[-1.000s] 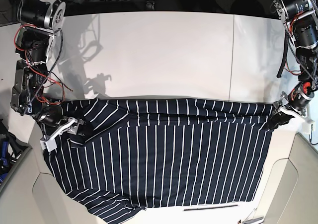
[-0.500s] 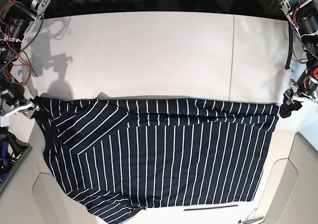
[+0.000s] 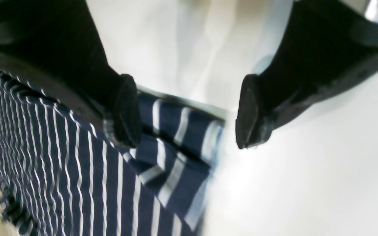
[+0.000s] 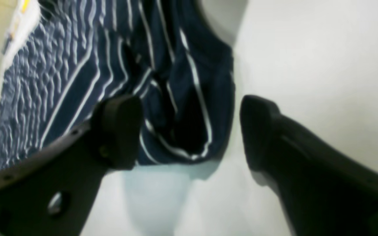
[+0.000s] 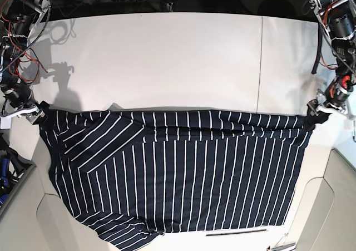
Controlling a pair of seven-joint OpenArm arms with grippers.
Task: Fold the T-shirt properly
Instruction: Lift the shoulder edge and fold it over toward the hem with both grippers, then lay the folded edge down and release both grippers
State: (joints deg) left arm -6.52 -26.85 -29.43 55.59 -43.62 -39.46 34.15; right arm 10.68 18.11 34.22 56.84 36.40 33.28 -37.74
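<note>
Straddling the T-shirt's [image 5: 178, 173] two top corners near the desk's [image 5: 167, 62] side edges, the left gripper [image 3: 189, 111] and right gripper [image 4: 189, 131] hang spread, pinching nothing, seemingly placed to seize both corners for a fold.

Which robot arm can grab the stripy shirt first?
Probably either. The left's open pincer already has a corner of the T-shirt between its fingers. The right pincer is open too, and the cloth edge sits between its fingertips.

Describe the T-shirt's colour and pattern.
The T-shirt is dark navy with thin, evenly spaced white stripes; the base view shows it best.
</note>
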